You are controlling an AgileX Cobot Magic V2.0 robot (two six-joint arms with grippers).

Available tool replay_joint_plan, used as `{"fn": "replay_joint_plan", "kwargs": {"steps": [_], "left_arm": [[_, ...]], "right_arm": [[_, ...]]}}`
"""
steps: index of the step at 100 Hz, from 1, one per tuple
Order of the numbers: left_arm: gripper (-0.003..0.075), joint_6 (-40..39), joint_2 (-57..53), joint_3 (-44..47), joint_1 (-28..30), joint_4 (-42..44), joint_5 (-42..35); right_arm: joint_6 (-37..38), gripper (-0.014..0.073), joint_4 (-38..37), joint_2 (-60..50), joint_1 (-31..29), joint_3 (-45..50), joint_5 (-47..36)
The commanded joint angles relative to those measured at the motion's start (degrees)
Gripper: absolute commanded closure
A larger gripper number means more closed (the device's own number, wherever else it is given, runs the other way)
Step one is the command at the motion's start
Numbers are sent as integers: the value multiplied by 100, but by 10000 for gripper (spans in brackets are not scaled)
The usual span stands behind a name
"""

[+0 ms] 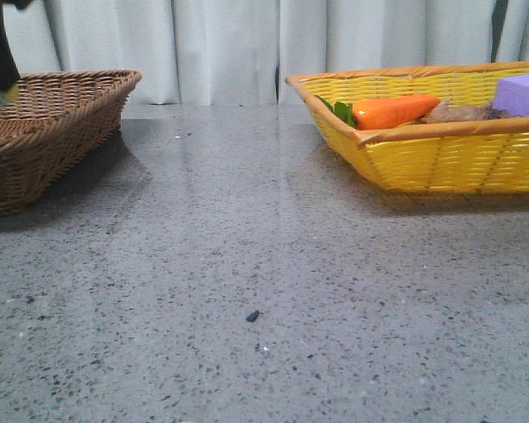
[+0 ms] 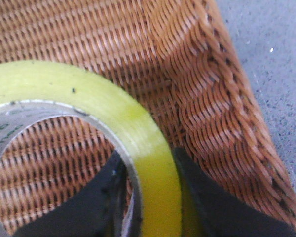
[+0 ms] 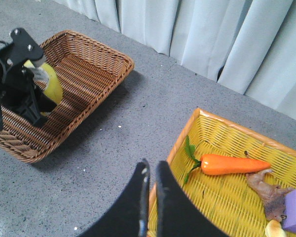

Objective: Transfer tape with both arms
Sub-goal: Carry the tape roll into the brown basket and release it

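A grey speckled worktop [image 1: 247, 264] filled the foreground of the front view, with a small dark speck [image 1: 252, 315] lying on it in front of the baskets. Farther back sat a brown wicker basket [image 1: 44, 132], the landmark for everything else. Above this basket's inside, the left claw [image 3: 37, 106] gripped the tape [image 2: 138, 143], a wide yellow roll with a pale printed core; one black finger [image 2: 96, 202] sat inside the core and the other pressed the roll's outer face, so the claw was closed on the roll's wall. The tape was held on edge, over the basket's woven floor; whether it touched the floor could not be told. Well apart from the brown basket, across the bare worktop, stood a yellow basket [image 1: 441, 159] holding an orange carrot [image 1: 392, 110], a purple block [image 1: 522, 92] and a brownish scrap [image 3: 271, 190]. The right claw [image 3: 150, 173] hung above the yellow basket's near rim, on the side facing the brown basket, its two fingers almost together and holding nothing. Pale curtains [image 1: 335, 44] hung behind both baskets.
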Motion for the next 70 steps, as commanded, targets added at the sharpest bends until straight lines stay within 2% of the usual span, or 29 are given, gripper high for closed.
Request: {"fn": "replay_joint_plan", "kwargs": {"steps": [1,9,26,33,61,70], "left_arm": [[738,-27,-251,56,7,0,-738],[689,-27,-251,152,7,-31,-782],[407,-27,-251,163,7,-52,-771],[343,-27,-251,163,7,-52,-759],[337,-27,-451,-308,7,-52,-511],[377,-27,-783,-364,7,-88,-643]], "right_arm": [[-43,668,-144,-117,-20,-100,-294],[-43,668,-144,-117,-20,-100,-294],[-43,668,-144,-117,-20,-100,-294],[-43,668,-144,-117,-20,-100,-294],[-43,668,-298,-142,-20,-100,-294],[-43,668,-324,-216,-20,-40,-365]]}}
